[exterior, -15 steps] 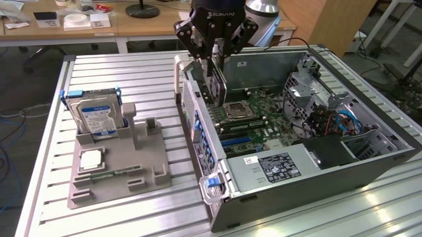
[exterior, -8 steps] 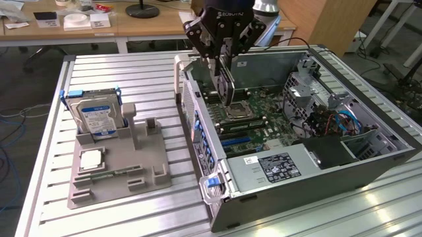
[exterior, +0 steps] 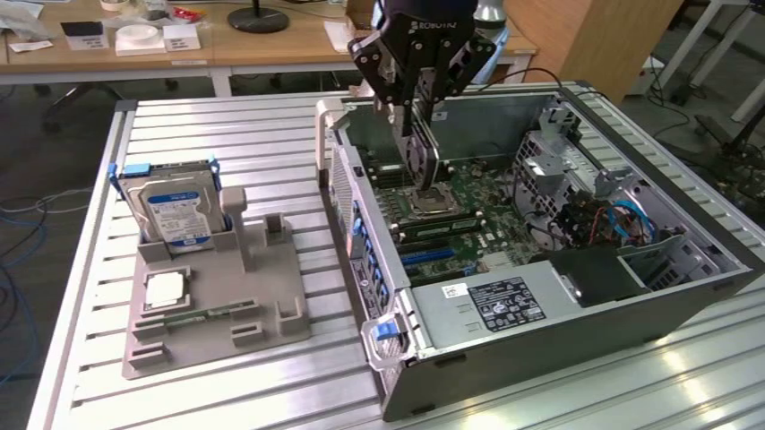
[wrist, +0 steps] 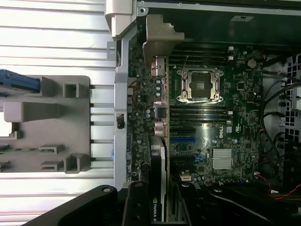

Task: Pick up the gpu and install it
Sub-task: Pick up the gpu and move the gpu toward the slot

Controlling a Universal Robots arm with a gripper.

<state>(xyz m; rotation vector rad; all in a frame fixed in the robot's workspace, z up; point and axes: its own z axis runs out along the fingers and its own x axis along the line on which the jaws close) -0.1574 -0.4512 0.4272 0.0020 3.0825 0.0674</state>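
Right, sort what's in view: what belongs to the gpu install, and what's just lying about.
In the job:
gpu, held upright in the gripper
motherboard beneath it
open computer case

Lying about:
hard drive, standing in the grey holder beside the case

gripper (exterior: 415, 112): clamped on gpu (exterior: 421, 161), card upright | where: inside open computer case (exterior: 574, 349), above its motherboard (exterior: 478, 224) | hard drive (exterior: 177, 210): well off the case, to the exterior view's left
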